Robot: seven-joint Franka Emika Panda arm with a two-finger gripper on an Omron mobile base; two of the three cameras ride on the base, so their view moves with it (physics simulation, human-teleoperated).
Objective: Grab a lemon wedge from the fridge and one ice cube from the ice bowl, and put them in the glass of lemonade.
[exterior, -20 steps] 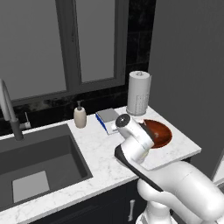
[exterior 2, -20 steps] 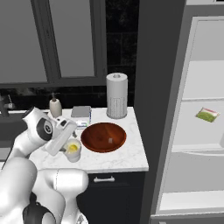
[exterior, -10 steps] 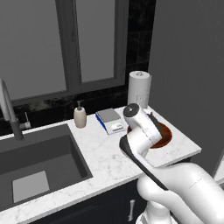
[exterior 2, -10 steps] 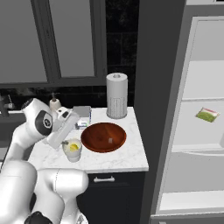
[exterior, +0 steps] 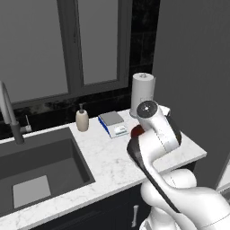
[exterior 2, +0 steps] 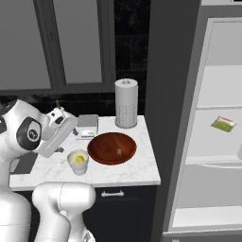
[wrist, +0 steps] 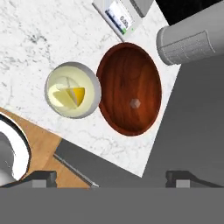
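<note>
Gripper high over counter, jaws spread wide, empty. Lemon wedge sits in glass of lemonade, touching ice bowl; one ice cube inside.

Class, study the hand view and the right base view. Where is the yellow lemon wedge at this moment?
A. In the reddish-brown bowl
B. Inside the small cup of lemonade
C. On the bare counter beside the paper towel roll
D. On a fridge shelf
B. The lemon wedge lies inside the glass of lemonade, which stands on the counter next to the ice bowl; the bowl holds one small ice cube.
</note>
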